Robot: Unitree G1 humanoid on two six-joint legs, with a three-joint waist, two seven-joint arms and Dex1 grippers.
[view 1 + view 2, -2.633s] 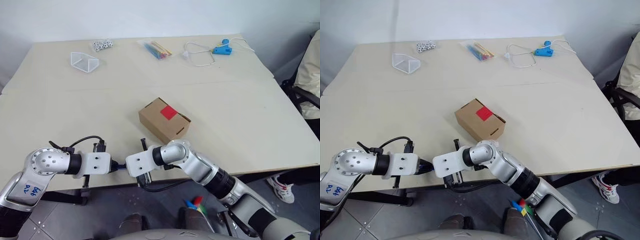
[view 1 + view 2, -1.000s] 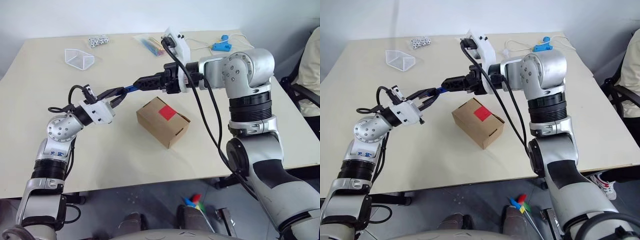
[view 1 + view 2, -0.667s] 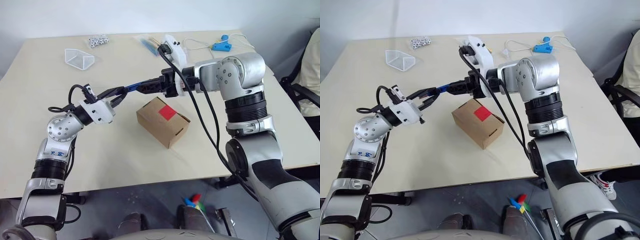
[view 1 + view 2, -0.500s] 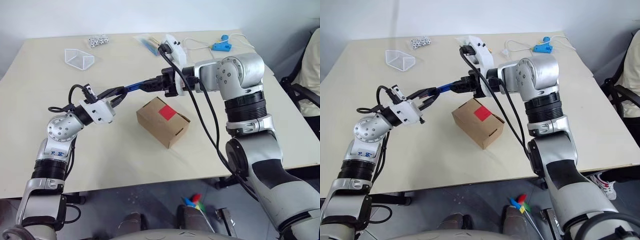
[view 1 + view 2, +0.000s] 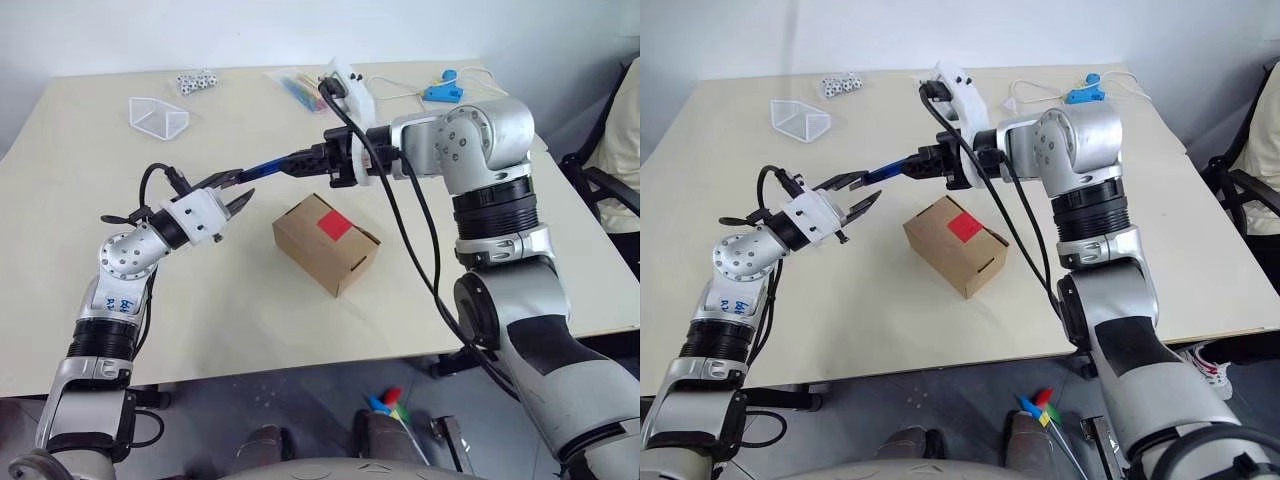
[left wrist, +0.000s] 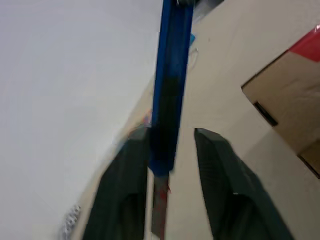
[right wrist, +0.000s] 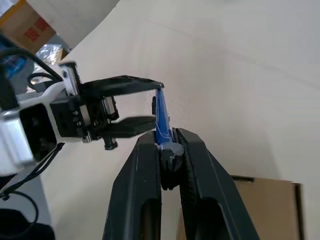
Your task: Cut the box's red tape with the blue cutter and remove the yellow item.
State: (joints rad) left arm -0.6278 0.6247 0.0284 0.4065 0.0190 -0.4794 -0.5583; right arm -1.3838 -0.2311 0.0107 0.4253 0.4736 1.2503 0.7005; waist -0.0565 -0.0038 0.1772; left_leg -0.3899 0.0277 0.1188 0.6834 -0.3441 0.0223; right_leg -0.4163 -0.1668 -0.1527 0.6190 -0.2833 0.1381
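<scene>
While the right gripper [image 5: 923, 162] clamps the blue cutter [image 5: 892, 167] above the table [image 5: 480, 250], the left gripper [image 5: 858, 195] stands released around its tip — one finger [image 6: 131, 172] touching. Withdrawing crooked could snag it — the box [image 5: 327, 243], red tape [image 5: 337, 224] uppermost, sits uncut below.

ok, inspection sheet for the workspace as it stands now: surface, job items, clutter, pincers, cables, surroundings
Surface: beige table, dry and flat.
Job's things: box closed, red tape uncut on top; blue cutter in the air between both arms; yellow item: nothing seen.
Clutter: clear bag of coloured sticks, clear container, small dice pile, light-blue tool.
Pincers: right pincer shut on the cutter; left pincer open around its tip.
Cables: white cord by the tool.
Surroundings: seated person at the right edge.
</scene>
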